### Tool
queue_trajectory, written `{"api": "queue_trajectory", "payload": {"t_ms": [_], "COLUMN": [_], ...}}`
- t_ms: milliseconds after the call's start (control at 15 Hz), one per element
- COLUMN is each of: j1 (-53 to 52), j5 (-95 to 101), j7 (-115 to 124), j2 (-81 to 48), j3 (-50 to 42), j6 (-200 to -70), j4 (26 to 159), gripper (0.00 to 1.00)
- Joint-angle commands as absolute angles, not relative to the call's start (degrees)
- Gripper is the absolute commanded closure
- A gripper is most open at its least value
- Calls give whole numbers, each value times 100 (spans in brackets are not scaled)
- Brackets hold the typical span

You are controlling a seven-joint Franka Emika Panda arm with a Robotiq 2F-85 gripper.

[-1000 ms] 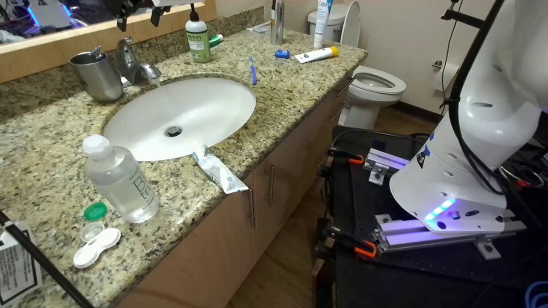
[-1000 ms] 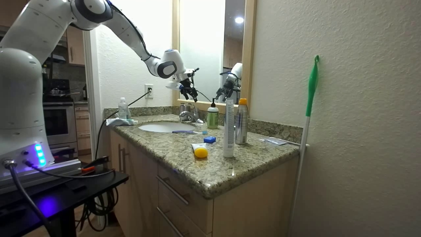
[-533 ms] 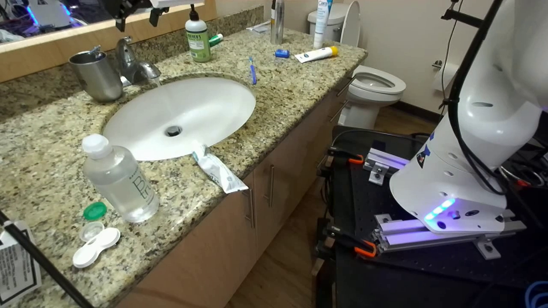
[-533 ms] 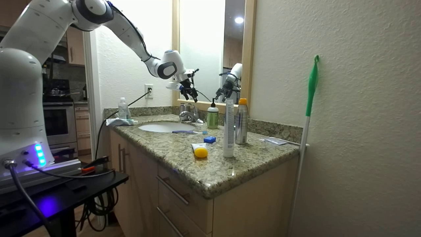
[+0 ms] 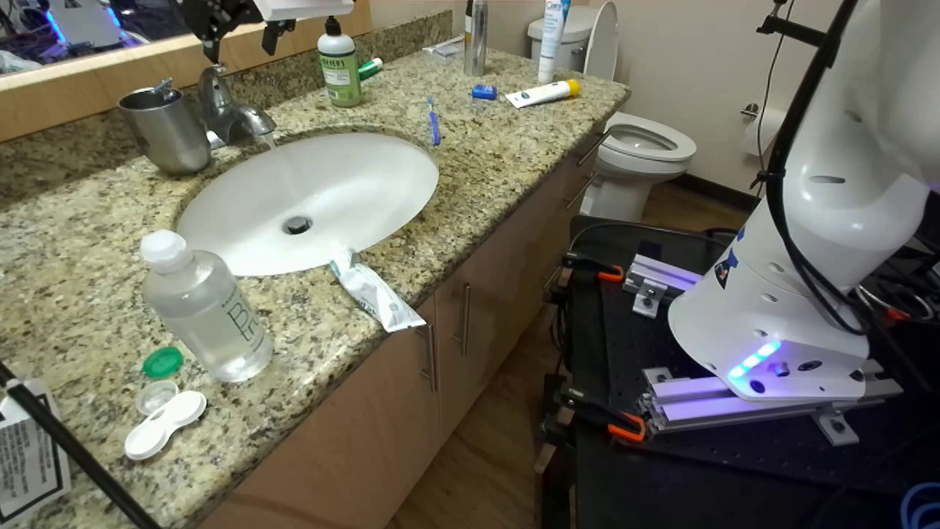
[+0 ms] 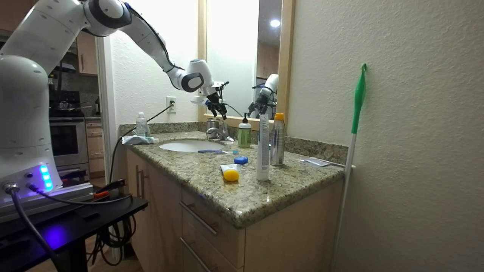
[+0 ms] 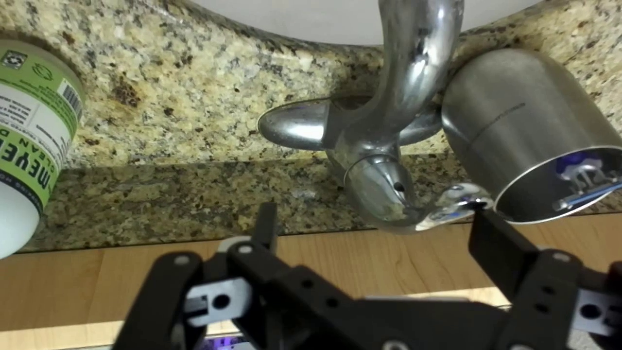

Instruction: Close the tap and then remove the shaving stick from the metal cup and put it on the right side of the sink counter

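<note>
The chrome tap (image 5: 228, 114) stands behind the white basin, and a thin stream of water runs from its spout. It also shows in an exterior view (image 6: 224, 132) and in the wrist view (image 7: 413, 73). The metal cup (image 5: 169, 136) stands beside the tap; in the wrist view the cup (image 7: 515, 126) holds a stick with a blue handle (image 7: 590, 195). My gripper (image 7: 373, 213) is open and empty, just above the tap's lever. One fingertip overlaps the lever's end in the wrist view; I cannot tell if they touch. The granite sink counter (image 5: 499, 162) lies below.
A green soap bottle (image 5: 341, 70) stands on the tap's far side from the cup. The mirror frame (image 7: 340, 262) is close behind the gripper. A toothbrush (image 5: 434, 125), blue box (image 5: 484, 92), tubes (image 5: 543, 94) and spray can (image 6: 278, 139) lie or stand farther along the counter.
My gripper has moved down a little toward the tap's lever, mostly in the last half second. The tap, the cup and the other objects have not moved.
</note>
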State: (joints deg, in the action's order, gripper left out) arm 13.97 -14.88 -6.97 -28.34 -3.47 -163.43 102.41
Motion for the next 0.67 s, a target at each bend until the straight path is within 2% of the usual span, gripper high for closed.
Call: {"api": "queue_trajectory", "payload": {"t_ms": [0, 200, 600], "j1": [1499, 1552, 1928], "j5": [-1399, -1488, -2103], "j7": [-514, -291, 16], "j2": [-2937, -2975, -3327], "j3": [-298, -311, -265], "j6": [-16108, -15730, -13603], "j4": [10120, 9988, 9037], "gripper": [0, 0, 0]}}
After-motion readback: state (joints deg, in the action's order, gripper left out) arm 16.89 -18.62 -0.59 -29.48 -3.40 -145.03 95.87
